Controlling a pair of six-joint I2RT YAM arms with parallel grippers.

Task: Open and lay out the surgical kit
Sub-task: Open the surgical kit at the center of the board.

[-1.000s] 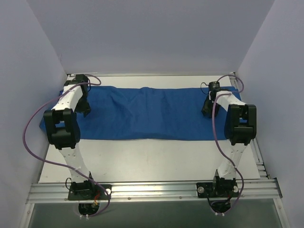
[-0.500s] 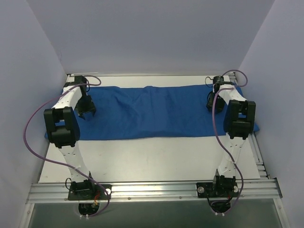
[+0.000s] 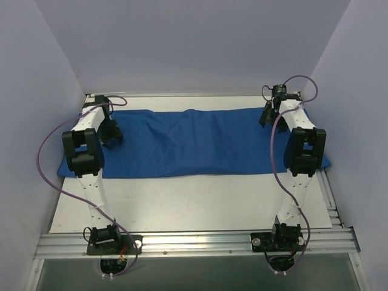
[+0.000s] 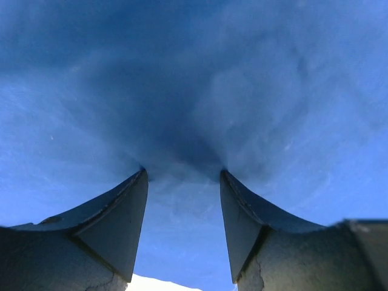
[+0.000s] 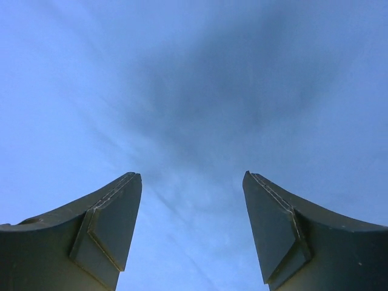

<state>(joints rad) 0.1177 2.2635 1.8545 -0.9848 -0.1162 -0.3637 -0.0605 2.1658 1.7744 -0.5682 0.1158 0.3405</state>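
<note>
The surgical kit shows only as its blue cloth wrap (image 3: pixel 194 142), spread in a long wrinkled strip across the back half of the table. My left gripper (image 3: pixel 111 138) points down at the wrap's left end. In the left wrist view its jaws (image 4: pixel 183 171) stand open, with the fingertips (image 4: pixel 140 182) pressed into the blue cloth (image 4: pixel 194 73) and flat fabric between them. My right gripper (image 3: pixel 265 116) hangs over the wrap's far right end. In the right wrist view it (image 5: pixel 191 174) is open wide above the cloth (image 5: pixel 194 91), holding nothing.
Bare white tabletop (image 3: pixel 194 203) lies in front of the wrap. An aluminium rail (image 3: pixel 194 242) with both arm bases runs along the near edge. Pale walls close in the left, right and back sides. Purple cables loop from each arm.
The right gripper has opened, let go of the cloth and moved toward the back wall. The wrap's right end now reaches further right. The left arm has shifted slightly.
</note>
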